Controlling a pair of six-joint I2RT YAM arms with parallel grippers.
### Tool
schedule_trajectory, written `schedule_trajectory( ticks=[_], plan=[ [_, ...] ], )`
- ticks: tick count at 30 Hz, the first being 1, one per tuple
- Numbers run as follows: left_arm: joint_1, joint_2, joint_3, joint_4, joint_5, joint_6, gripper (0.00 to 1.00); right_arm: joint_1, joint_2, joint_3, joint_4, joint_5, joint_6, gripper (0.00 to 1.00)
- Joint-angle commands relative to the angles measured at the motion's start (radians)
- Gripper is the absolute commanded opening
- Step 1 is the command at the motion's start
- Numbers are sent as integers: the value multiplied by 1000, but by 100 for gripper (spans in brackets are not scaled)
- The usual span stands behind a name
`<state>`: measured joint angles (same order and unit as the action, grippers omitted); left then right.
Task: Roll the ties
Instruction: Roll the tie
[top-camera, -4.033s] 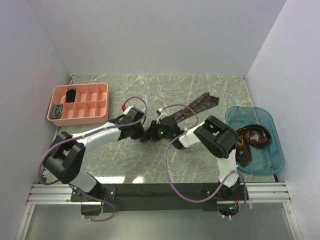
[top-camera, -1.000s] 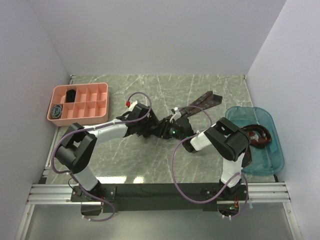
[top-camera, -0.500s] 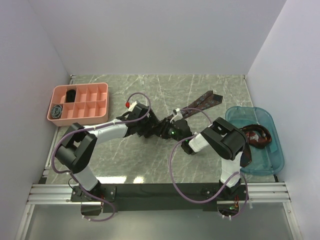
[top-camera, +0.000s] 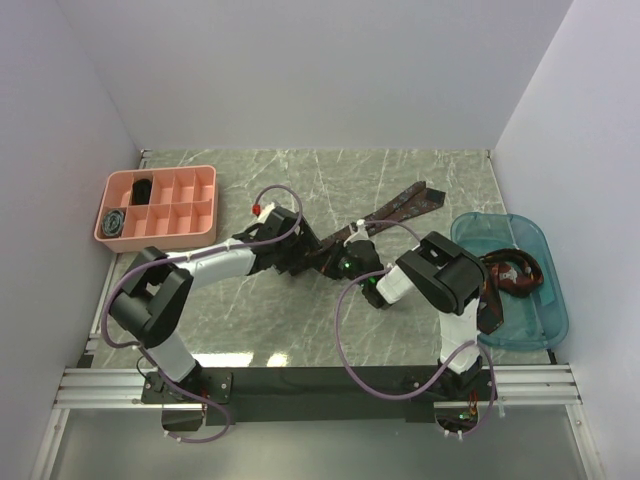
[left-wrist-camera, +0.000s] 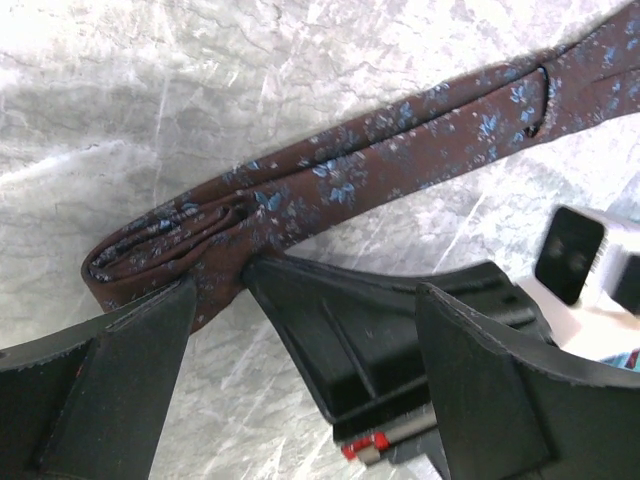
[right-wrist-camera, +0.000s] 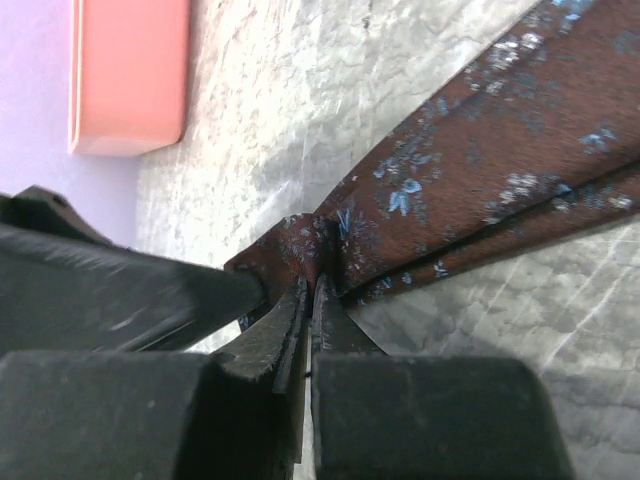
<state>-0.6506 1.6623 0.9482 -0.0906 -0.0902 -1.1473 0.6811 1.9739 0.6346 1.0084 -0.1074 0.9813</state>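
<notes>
A dark brown-maroon tie (top-camera: 405, 205) with blue flecks lies slanted across the table's middle, its pointed wide end at the far right. Its near end is folded into a small flat roll (left-wrist-camera: 160, 250). My right gripper (right-wrist-camera: 312, 290) is shut, its tips pinching the fold of that roll (right-wrist-camera: 300, 245). My left gripper (left-wrist-camera: 300, 300) is open wide just beside the roll, its left finger (left-wrist-camera: 130, 340) touching the roll's end, and the right gripper's black fingers (left-wrist-camera: 380, 350) sit between its jaws. From above both grippers meet at the tie's near end (top-camera: 330, 255). More ties (top-camera: 512, 272) lie heaped in the blue tray.
A pink compartment organizer (top-camera: 190, 180) stands at the back left with two coiled ties in its left cells (top-camera: 115, 220). The clear blue tray (top-camera: 535, 240) stands at the right edge. Purple cables (top-camera: 345, 330) loop off both arms. White walls close in three sides.
My right gripper has closed onto the tie's folded end. Both grippers have crept slightly right along the tie since the earliest frame. The left gripper has opened wide.
</notes>
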Motion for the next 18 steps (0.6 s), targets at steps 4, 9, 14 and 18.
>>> schedule_trajectory(
  ticks=[4, 9, 14, 18],
  plan=[
    [-3, -131, -46, -58, -43, 3, 98, -43, 56, -13, -94, 20, 53, 0],
    [9, -232, -130, -38, -92, -11, 97, -58, 52, 4, -165, 15, 48, 0],
    [31, -271, -232, 25, -80, -5, 93, -61, 60, 28, -211, -1, 36, 0],
    [35, -246, -281, 83, -65, 11, 88, -63, 66, 37, -220, -11, 36, 0]
  ],
)
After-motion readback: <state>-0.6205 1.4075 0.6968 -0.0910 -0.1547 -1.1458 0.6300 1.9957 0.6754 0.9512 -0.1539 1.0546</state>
